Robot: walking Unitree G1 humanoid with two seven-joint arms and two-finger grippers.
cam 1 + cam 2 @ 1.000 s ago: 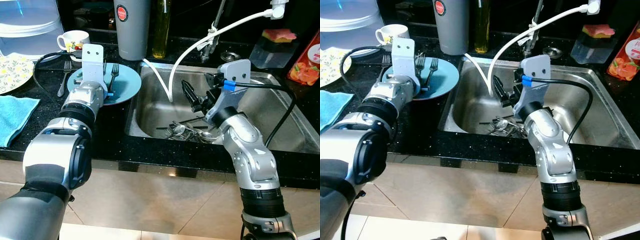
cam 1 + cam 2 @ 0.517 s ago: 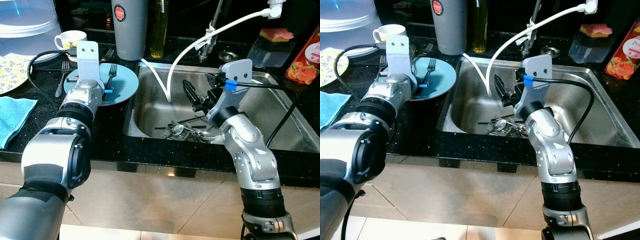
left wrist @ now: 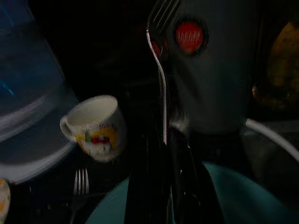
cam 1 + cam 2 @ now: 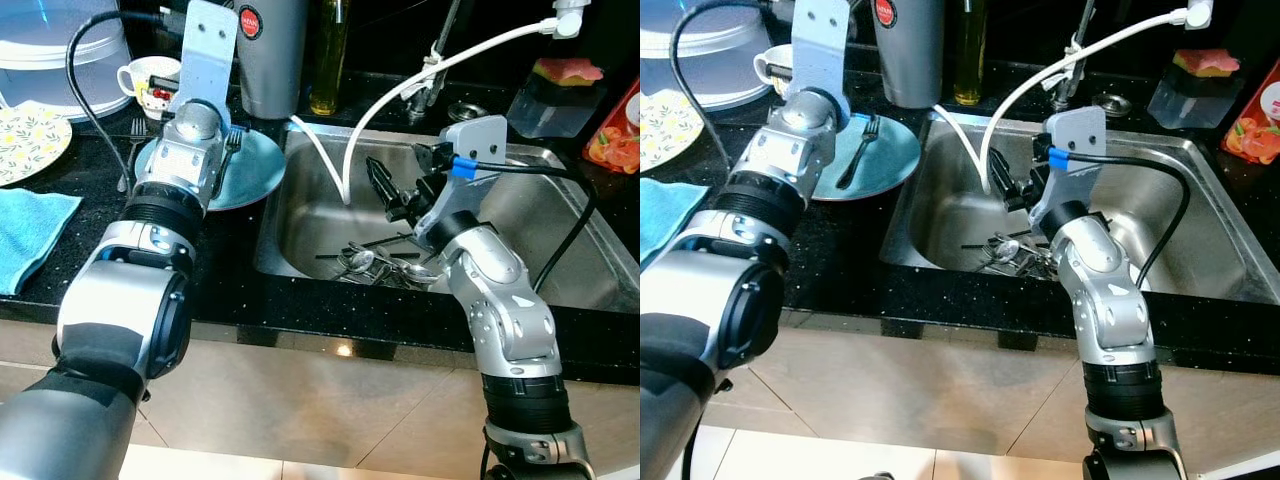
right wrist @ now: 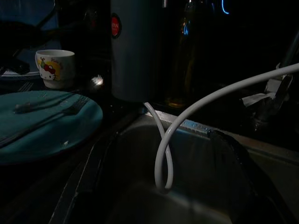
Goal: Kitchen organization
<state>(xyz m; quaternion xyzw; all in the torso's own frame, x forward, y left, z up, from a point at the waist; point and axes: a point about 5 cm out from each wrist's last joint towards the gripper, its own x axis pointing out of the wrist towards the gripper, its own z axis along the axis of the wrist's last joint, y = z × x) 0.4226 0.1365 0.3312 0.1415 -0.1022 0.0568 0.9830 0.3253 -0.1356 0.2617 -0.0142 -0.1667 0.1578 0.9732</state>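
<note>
While my left gripper [image 3: 164, 154] hangs raised over the blue plate [image 4: 255, 172], its fingers are clamped on a fork [image 3: 161, 70], tines up, pointing toward the grey canister [image 4: 268, 50]. Holding it by the handle keeps the tines free, I judge. Another fork [image 4: 855, 155] lies on the plate. My right gripper [image 4: 385, 195] hovers well above the sink [image 4: 560, 215] with fingers spread, pointing level towards the back, held idle. A mug [image 4: 150, 80] stands behind the plate.

Head views bright and sharp; both wrist views very dark, perhaps slightly blurred.
</note>
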